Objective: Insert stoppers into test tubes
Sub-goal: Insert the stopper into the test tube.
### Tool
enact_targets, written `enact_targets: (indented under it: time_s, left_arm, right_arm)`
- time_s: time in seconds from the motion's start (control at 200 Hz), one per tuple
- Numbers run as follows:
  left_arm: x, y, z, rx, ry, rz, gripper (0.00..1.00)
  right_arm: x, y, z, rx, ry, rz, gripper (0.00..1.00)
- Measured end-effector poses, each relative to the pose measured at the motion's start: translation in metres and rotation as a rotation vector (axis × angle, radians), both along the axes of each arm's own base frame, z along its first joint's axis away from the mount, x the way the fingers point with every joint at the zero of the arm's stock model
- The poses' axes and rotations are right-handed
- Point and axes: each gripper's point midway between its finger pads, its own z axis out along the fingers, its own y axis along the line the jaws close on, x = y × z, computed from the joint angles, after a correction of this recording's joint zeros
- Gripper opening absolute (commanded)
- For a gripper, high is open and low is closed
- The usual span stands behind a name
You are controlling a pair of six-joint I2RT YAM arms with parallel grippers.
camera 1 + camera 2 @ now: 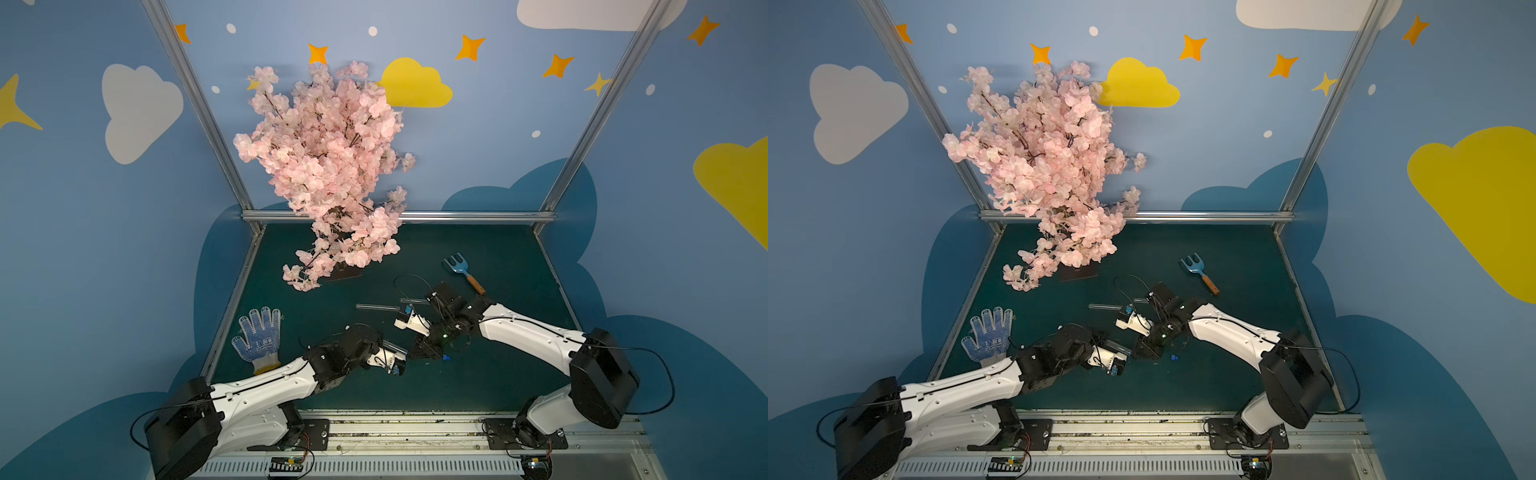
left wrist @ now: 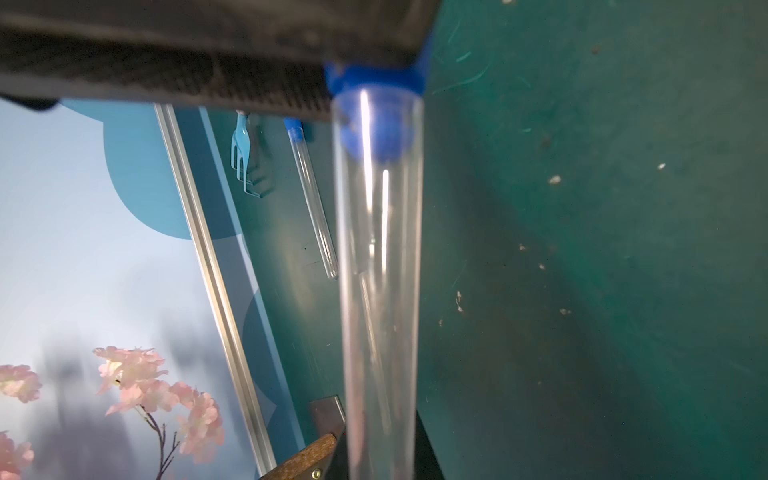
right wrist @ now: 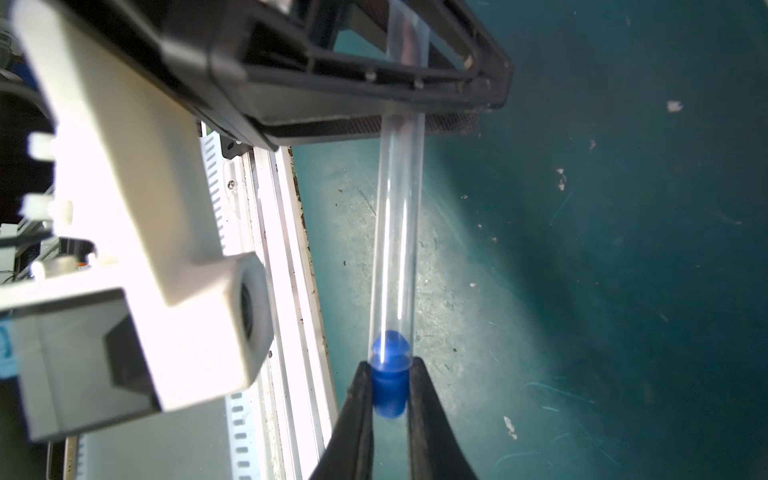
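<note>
Blue stopper (image 3: 388,370), pinched by right gripper (image 3: 389,401), plugs tube (image 3: 397,232) clamped by left gripper (image 3: 402,121) over open mat (image 3: 623,257).

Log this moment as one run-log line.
left gripper: shut on test tube | right gripper: shut on stopper, partly in tube mouth | mat: one stoppered tube, one loose stopper

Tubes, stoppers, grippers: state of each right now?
left gripper, shut on held test tube
right gripper, shut on blue stopper
held test tube, stopper nose in its mouth, cap outside
lying test tube, on mat, stoppered
loose stopper, on mat, unused
</note>
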Motion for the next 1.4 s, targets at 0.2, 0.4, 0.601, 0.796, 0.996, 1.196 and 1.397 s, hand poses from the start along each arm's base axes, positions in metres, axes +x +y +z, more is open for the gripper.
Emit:
enact_targets:
  time_s: [0.2,0.4,0.601,0.796,0.996,1.196,1.397]
  left_arm:
    - [-0.004,-0.004,0.000,0.030,-0.038,-0.047,0.02]
    - [-0.004,-0.004,0.000,0.030,-0.035,-0.050,0.02]
    - [-0.004,-0.005,-0.001,0.031,-0.029,-0.054,0.02]
    - [-0.008,-0.009,-0.001,0.022,-0.010,-0.077,0.02]
    - [-0.011,-0.011,-0.002,0.017,0.002,-0.092,0.02]
    - [-0.013,-0.012,-0.003,0.015,0.011,-0.104,0.02]
    - [-0.014,-0.013,-0.003,0.016,0.010,-0.114,0.02]
  right_arm:
    - [0.001,0.000,-0.009,-0.031,0.039,-0.030,0.00]
    - [0.002,0.001,-0.008,-0.026,0.039,-0.039,0.00]
    - [0.004,0.003,-0.007,-0.018,0.034,-0.043,0.00]
    - [0.004,0.003,-0.007,-0.019,0.038,-0.045,0.00]
    - [0.004,0.004,-0.009,-0.022,0.047,-0.050,0.00]
    - [0.006,0.006,-0.012,-0.020,0.052,-0.061,0.00]
    - [0.008,0.008,-0.012,-0.017,0.052,-0.071,0.00]
